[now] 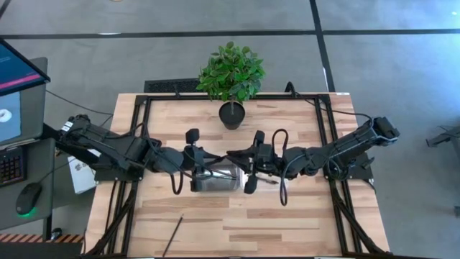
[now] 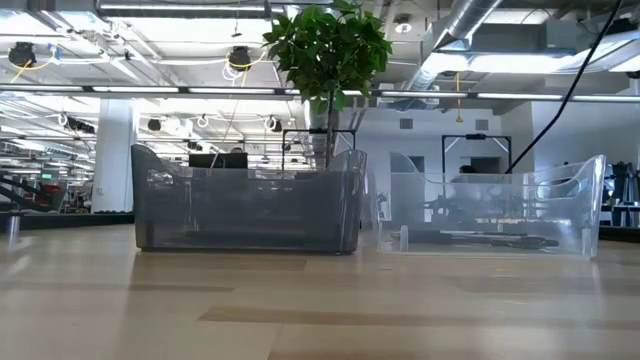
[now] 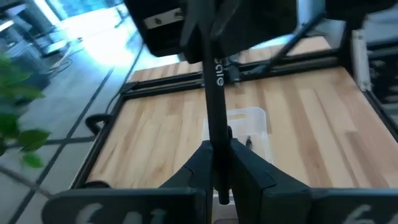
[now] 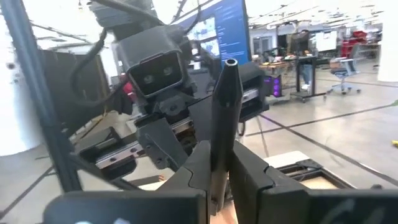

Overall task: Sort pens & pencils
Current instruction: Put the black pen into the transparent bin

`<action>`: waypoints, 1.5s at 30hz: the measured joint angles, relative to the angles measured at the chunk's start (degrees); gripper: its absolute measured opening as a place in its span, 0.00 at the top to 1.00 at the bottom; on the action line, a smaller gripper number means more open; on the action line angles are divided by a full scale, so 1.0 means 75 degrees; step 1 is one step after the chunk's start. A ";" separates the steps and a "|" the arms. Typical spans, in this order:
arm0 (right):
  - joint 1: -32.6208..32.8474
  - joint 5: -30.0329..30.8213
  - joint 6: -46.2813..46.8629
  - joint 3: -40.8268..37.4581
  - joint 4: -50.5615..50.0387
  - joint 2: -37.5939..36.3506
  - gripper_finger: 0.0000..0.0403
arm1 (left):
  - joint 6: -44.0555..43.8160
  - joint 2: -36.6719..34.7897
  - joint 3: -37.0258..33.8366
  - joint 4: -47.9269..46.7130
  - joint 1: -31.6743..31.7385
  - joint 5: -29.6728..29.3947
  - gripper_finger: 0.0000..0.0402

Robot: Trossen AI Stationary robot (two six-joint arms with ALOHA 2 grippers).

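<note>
over the clear bins, left pincer [image 3: 219, 177] and right pincer [image 4: 217, 171] both pinching the same pen [image 3: 214, 93]

A grey concrete floor [image 1: 388, 79] crossed by dark seam lines surrounds the wooden table [image 1: 287, 216]. Ceiling pipes and ducts [image 2: 480, 40] run over an open hall lit by strip lights [image 2: 180, 90]. A monitor [image 1: 14, 86], keyboard and mouse [image 1: 29, 198] sit beside the table.

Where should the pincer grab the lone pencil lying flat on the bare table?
Take the pencil at mid-shaft, coming straight down from above and closing across its width. It lies flat and slanted on the table, too thin for a side approach.
</note>
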 joint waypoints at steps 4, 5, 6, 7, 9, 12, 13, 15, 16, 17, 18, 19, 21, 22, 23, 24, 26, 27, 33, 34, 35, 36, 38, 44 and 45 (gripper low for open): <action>0.0030 -0.0128 0.0026 0.0000 -0.0016 0.0000 0.86 | 0.0526 -0.0017 0.0000 0.0105 0.0011 0.0906 0.91; 0.0033 -0.0143 0.0036 0.0000 -0.0002 -0.0001 0.86 | 0.0686 -0.0017 0.0001 0.0165 0.0011 0.1003 0.90; 0.0041 -0.0142 0.0044 0.0000 0.0009 -0.0003 0.86 | 0.0812 -0.0017 0.0003 0.0201 0.0005 0.0994 0.88; 0.0038 -0.0134 0.0044 0.0000 0.0018 -0.0009 0.86 | 0.0858 -0.0017 0.0002 0.0228 -0.0018 0.0874 0.86; 0.0021 -0.0072 -0.0010 0.0000 0.0021 -0.0009 0.86 | 0.0774 -0.0015 0.0003 0.0217 -0.0036 0.0443 0.82; -0.0001 0.0040 -0.0014 0.0000 -0.0416 -0.0051 0.86 | 0.0470 -0.0083 0.0000 -0.0378 -0.0081 0.0010 0.78; -0.0002 0.0079 0.0040 0.0000 -0.0688 -0.0085 0.86 | 0.0379 -0.0113 0.0003 -0.0606 -0.0085 -0.0014 0.77; -0.0004 0.0111 0.0250 0.0000 -0.1264 -0.0157 0.86 | 0.0121 -0.0146 0.0001 -0.1096 -0.0115 0.0001 0.76; -0.0006 0.0099 0.0396 0.0000 -0.1596 -0.0202 0.86 | -0.0014 -0.0162 0.0003 -0.1339 -0.0130 0.0006 0.76; -0.0003 0.0075 0.0507 0.0000 -0.1919 -0.0243 0.86 | -0.0152 -0.0171 0.0003 -0.1570 -0.0146 0.0005 0.76; -0.0004 0.0061 0.0646 0.0000 -0.2230 -0.0275 0.86 | -0.0306 -0.0178 0.0003 -0.1799 -0.0161 0.0003 0.76; -0.0006 0.0061 0.0797 0.0000 -0.2614 -0.0306 0.86 | -0.0459 -0.0178 0.0003 -0.2064 -0.0163 0.0005 0.76; -0.0007 0.0044 0.1154 0.0000 -0.3562 -0.0388 0.86 | -0.0817 -0.0178 0.0003 -0.2639 -0.0169 0.0011 0.76; -0.0013 -0.0033 0.1361 0.0000 -0.4056 -0.0423 0.86 | -0.1029 -0.0178 0.0003 -0.2910 -0.0169 0.0009 0.76; -0.0012 -0.0154 0.1580 0.0000 -0.4530 -0.0451 0.86 | -0.1227 -0.0178 0.0003 -0.3180 -0.0169 0.0009 0.76; -0.0008 -0.0183 0.1857 0.0000 -0.5016 -0.0473 0.86 | -0.1412 -0.0171 0.0003 -0.3432 -0.0169 0.0008 0.76; -0.0026 -0.0403 0.2479 0.0000 -0.5916 -0.0475 0.86 | -0.1645 -0.0160 0.0003 -0.3844 -0.0169 -0.0001 0.76; -0.0055 -0.0576 0.2743 0.0000 -0.6306 -0.0475 0.86 | -0.1737 -0.0160 0.0003 -0.3998 -0.0166 -0.0006 0.76; -0.0400 -0.1861 0.3864 0.0000 -0.7967 -0.0472 0.86 | -0.1899 -0.0159 0.0003 -0.4261 -0.0166 -0.0079 0.76; -0.0475 -0.2004 0.3910 0.0000 -0.8169 -0.0436 0.86 | -0.1900 -0.0157 0.0003 -0.4264 -0.0166 -0.0079 0.76; -0.0550 -0.2150 0.3972 0.0000 -0.8325 -0.0394 0.86 | -0.1900 -0.0157 0.0003 -0.4261 -0.0166 -0.0079 0.76; -0.0622 -0.2279 0.4055 0.0000 -0.8539 -0.0373 0.86 | -0.1902 -0.0157 0.0003 -0.4261 -0.0166 -0.0079 0.76; -0.0784 -0.2622 0.4219 0.0000 -0.8939 -0.0382 0.86 | -0.1902 -0.0157 0.0003 -0.4261 -0.0166 -0.0085 0.76; -0.1118 -0.3347 0.4368 0.0000 -0.9839 -0.0385 0.86 | -0.1902 -0.0157 -0.0086 -0.4253 -0.0166 -0.0088 0.76; -0.1159 -0.3437 0.4370 0.0000 -0.9997 -0.0385 0.86 | -0.1904 -0.0157 -0.0125 -0.4269 -0.0166 -0.0088 0.76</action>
